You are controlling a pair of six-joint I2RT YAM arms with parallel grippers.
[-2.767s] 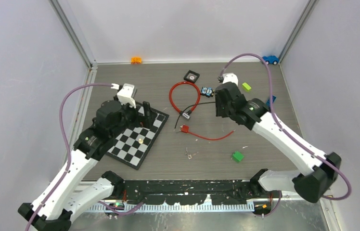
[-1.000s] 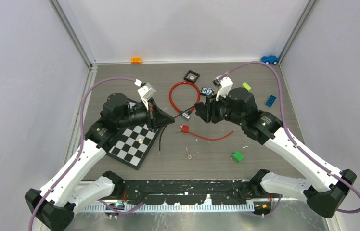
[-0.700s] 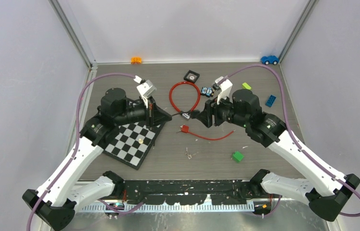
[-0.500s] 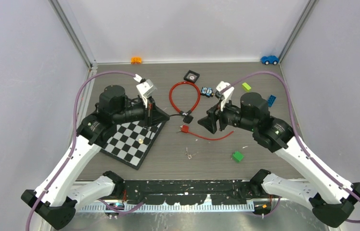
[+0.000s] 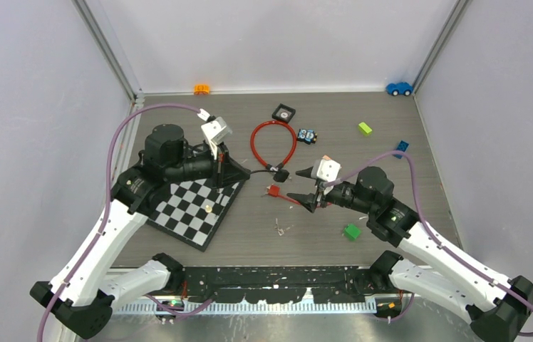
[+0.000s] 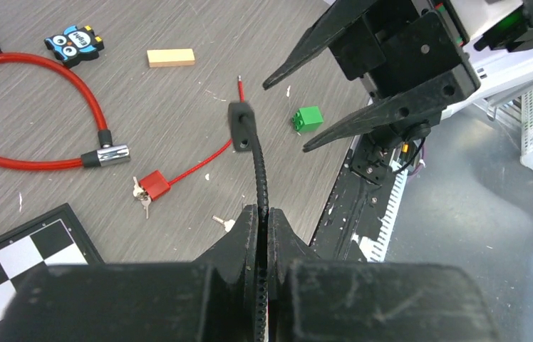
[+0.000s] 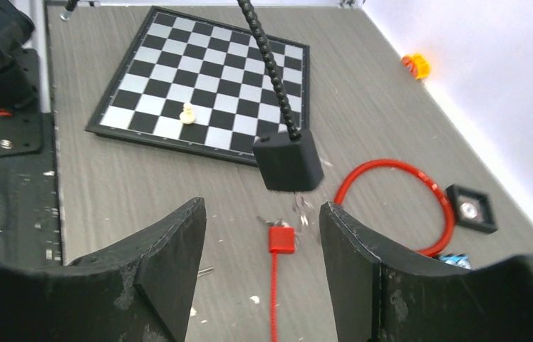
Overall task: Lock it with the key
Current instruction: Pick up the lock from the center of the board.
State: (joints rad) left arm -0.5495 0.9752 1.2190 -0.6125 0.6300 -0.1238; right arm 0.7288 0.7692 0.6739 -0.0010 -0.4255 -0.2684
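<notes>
The left tool (image 6: 262, 222) clenches a black cable lock (image 6: 256, 167) while the right tool (image 7: 262, 214) gapes wide
The lock's head hangs between the two tools, with the red-tagged keys (image 5: 273, 190) lying on the tabletop (image 5: 235, 242) near it

My grey wood-grain worktop (image 5: 249, 242) sits evenly lit, boxed in by pale lavender walls (image 5: 271, 43) and aluminium corner posts (image 5: 107, 48).

Chessboard (image 5: 191, 217) with pawn (image 5: 208, 208); green block (image 5: 351, 231); blue car (image 5: 400, 88) at far corner.
</notes>
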